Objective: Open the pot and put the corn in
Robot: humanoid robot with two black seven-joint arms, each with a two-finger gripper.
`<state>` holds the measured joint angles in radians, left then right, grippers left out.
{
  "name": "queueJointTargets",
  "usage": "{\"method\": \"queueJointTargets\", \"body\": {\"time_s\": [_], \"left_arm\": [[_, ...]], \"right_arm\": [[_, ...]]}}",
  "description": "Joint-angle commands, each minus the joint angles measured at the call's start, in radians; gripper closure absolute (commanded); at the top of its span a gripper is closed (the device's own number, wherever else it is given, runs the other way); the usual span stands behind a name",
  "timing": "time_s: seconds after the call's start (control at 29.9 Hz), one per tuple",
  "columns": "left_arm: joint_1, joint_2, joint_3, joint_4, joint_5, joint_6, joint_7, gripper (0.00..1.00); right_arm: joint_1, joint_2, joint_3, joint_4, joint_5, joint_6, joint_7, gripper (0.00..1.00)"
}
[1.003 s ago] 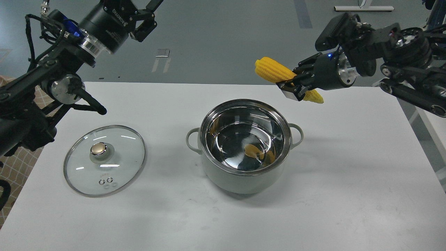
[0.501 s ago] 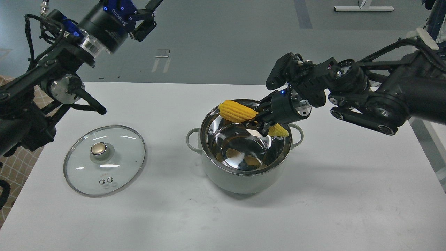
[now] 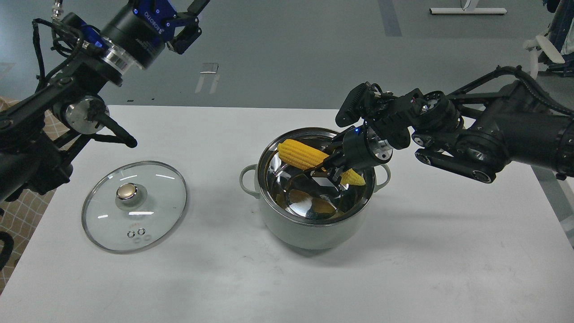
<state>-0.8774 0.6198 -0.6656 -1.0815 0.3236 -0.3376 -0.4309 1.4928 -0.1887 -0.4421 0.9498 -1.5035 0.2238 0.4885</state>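
- Gripping the corn [image 3: 301,153] near its middle: right claw [image 3: 331,167], fingers clamped on the cob, reaching in from the right over the open mouth of the pot [image 3: 314,229].
- Lying tilted across the pot's opening, thick end up toward the far-left rim, tapered tip [image 3: 353,177] low near the right rim, just beside the right loop handle [image 3: 382,172].
- Showing yellow reflections of the cob in the shiny steel inside; whether the cob touches the pot wall, cannot tell.
- Standing upright on the white worktop [image 3: 448,251], pale grey-green pot, uncovered.
- Resting flat on the worktop well to the left of the pot, glass lid [image 3: 134,205], brass-coloured knob [image 3: 127,191] facing up.
- Raised high at upper left, away from lid and pot: left claw [image 3: 188,22], partly cut off by the frame edge, holding nothing visible, fingers' spread impossible to tell.
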Motion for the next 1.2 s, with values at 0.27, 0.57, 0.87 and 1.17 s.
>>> {"method": "queueJointTargets", "body": {"time_s": [0.27, 0.57, 0.87, 1.17], "left_arm": [[-0.002, 0.0, 0.0, 0.002, 0.005, 0.006, 0.001, 0.04], [0.0, -0.015, 0.0, 0.014, 0.009, 0.022, -0.005, 0.02], [0.006, -0.138, 0.001, 0.164, 0.008, -0.079, 0.057, 0.02], [0.012, -0.285, 0.003, 0.438, 0.003, -0.151, 0.055, 0.02]], "right_arm": [[0.012, -0.006, 0.026, -0.003, 0.078, -0.006, 0.0, 0.05], [0.027, -0.104, 0.242, -0.141, 0.359, -0.015, 0.0, 0.0], [-0.164, -0.189, 0.502, -0.25, 0.799, -0.015, 0.0, 0.0], [-0.442, -0.169, 0.882, -0.253, 0.959, -0.003, 0.0, 0.0]]}}
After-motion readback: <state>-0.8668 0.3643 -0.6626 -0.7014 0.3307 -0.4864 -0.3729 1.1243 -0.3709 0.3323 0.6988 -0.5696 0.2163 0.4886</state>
